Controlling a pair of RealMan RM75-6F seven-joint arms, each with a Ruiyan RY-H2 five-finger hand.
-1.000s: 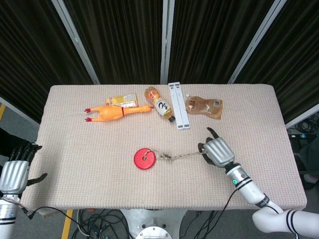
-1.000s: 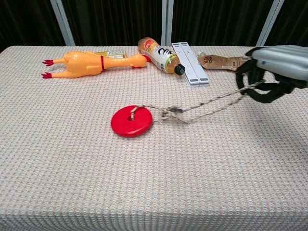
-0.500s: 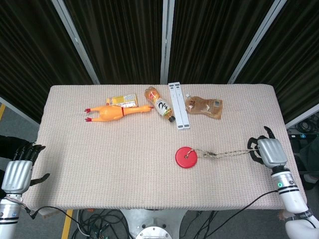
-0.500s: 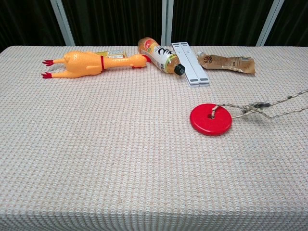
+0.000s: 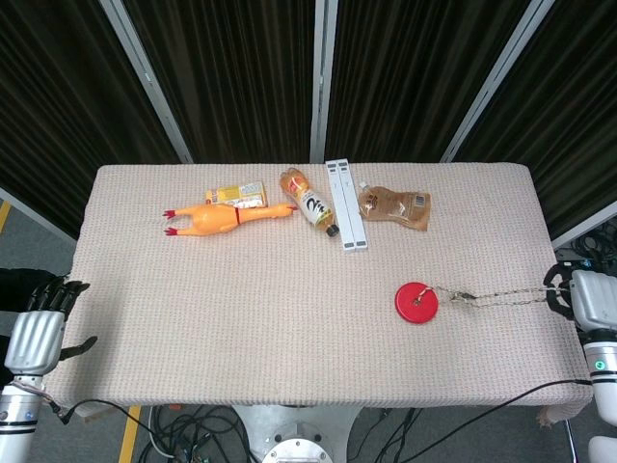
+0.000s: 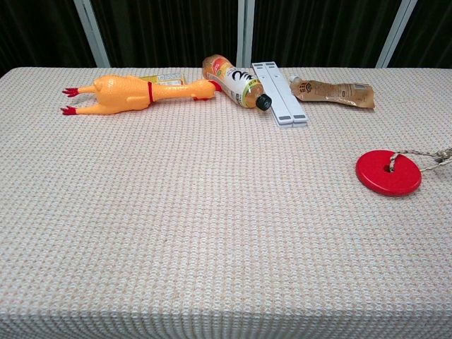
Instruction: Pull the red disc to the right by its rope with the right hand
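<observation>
Red and flat, the disc is lying on the tabletop toward its right side, in front of and to the right of the white bar that you can use as your landmark. Its rope is running from the hole in the disc straight out to the right, knotted just beside the disc and stretched toward the tabletop's right edge. Your right robot hand is sitting at that edge, partly cut off by the frame in the head view; its dark fingers are curling around the far end of the rope and holding it. The chest view is showing only the disc and the first bit of rope, not this hand.

Touching the white bar on its left, a bottle is lying on its side with its dark cap pointing toward you. Just right of the bar, a brown pouch is lying flat. Further left of the bar, beyond the bottle, a yellow rubber chicken is stretched out, with a small yellow box right behind it.

Your left robot hand is hanging off the tabletop's front left corner, well apart from everything, holding nothing, with its fingers loosely extended.
</observation>
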